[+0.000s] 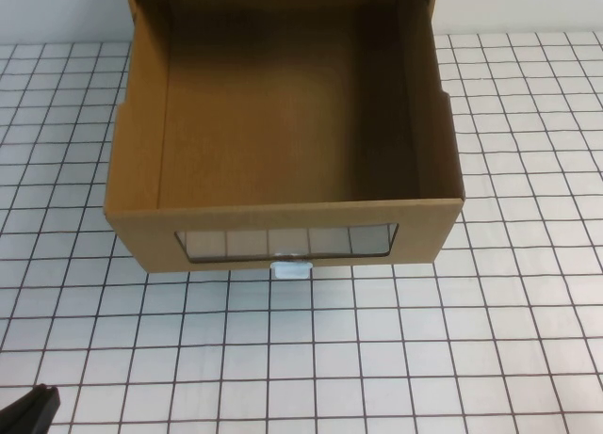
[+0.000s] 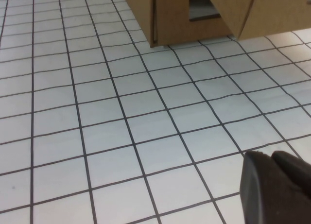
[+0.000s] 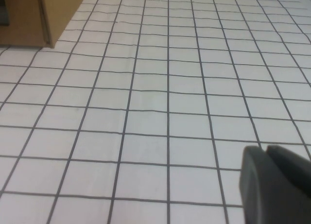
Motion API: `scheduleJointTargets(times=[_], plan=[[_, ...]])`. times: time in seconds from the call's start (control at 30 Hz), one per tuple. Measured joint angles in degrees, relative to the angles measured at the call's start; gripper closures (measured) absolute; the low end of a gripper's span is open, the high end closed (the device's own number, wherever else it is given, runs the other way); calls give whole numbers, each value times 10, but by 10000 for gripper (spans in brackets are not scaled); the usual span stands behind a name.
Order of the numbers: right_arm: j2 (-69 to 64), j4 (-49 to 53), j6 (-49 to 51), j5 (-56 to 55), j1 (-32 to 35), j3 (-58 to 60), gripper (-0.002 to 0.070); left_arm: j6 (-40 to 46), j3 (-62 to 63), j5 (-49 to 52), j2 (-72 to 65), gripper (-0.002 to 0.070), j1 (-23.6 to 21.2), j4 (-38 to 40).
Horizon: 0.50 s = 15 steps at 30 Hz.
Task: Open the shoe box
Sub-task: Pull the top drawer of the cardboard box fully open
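A brown cardboard shoe box (image 1: pixel 283 123) stands in the middle of the gridded table, its drawer pulled out toward me and empty inside. The drawer front (image 1: pixel 283 241) has a clear window and a small white pull tab (image 1: pixel 291 267) at its lower edge. My left gripper (image 2: pixel 272 158) sits low near the table's front left corner, shut with nothing in it; the box's corner (image 2: pixel 165 20) lies well ahead of it. My right gripper (image 3: pixel 266 150) is shut and empty over bare grid, with the box corner (image 3: pixel 29 15) far off. In the high view only the left gripper's tip (image 1: pixel 33 406) shows.
The white tabletop (image 1: pixel 452 359) with its black grid lines spreads round the box on all sides. A pale wall runs behind the box at the back.
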State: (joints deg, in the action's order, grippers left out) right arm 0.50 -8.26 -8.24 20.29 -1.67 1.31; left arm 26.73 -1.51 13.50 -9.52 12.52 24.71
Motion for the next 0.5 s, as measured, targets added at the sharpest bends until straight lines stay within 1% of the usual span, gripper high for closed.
scheduleJointTargets(times=[0.5], plan=[[0,0,0,1,0,0,689,0,0,-2,0,677,0,-6]])
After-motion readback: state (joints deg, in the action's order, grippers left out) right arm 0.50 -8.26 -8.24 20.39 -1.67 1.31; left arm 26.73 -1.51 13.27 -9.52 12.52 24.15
